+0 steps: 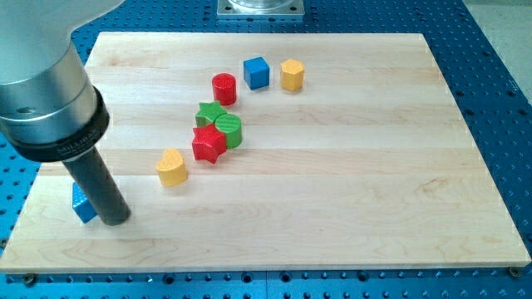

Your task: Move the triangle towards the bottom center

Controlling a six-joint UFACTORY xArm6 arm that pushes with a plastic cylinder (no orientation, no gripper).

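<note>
A blue block (81, 204), likely the triangle, lies near the board's left edge, mostly hidden behind my rod. My tip (115, 221) rests on the board just to the right of it, touching or nearly touching. Only the block's left part shows, so its shape is hard to make out.
A yellow heart (171, 167) lies right of my tip. A red star (209, 144), a green star (209, 114) and a green cylinder (228, 129) cluster at centre. A red cylinder (224, 88), a blue cube (257, 73) and a yellow hexagon (292, 75) lie above. The wooden board (357, 183) sits on a blue perforated base.
</note>
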